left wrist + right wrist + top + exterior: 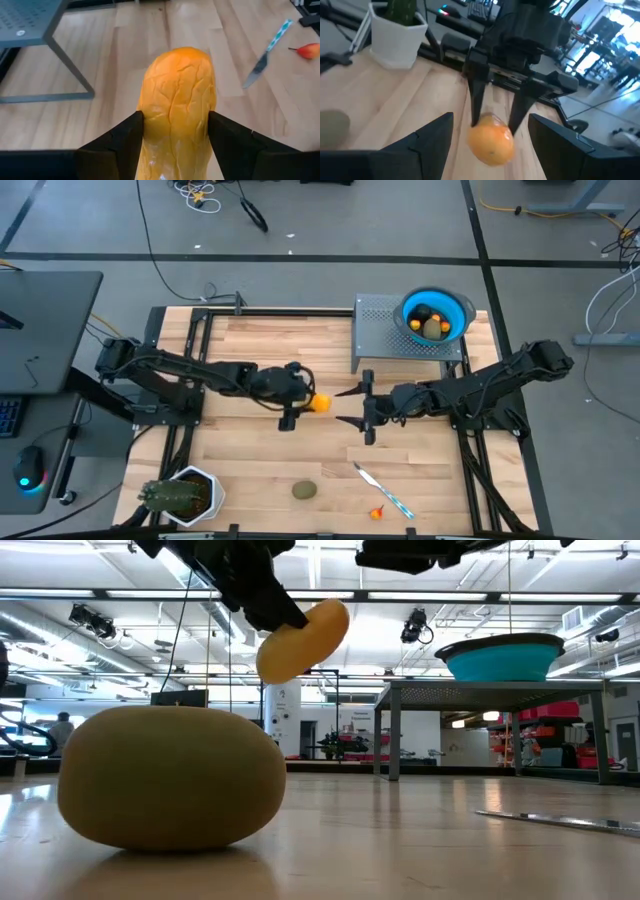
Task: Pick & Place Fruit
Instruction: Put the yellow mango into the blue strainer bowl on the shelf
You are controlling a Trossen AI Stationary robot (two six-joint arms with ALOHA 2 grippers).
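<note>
Wooden table point(250, 340): left gripper point(312, 402) fingers clamp the yellow fruit point(321, 403); right gripper point(352, 406) beside it, fingers wide, should close gently before release.

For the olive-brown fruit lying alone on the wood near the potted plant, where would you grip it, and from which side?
Probably from straight above, fingers closing across the middle of the olive-brown fruit. It is a low, rounded lump resting flat on the table, with bare wood all round it. The potted plant and the knife both lie clear of it, so neither should block a top-down approach.
</note>
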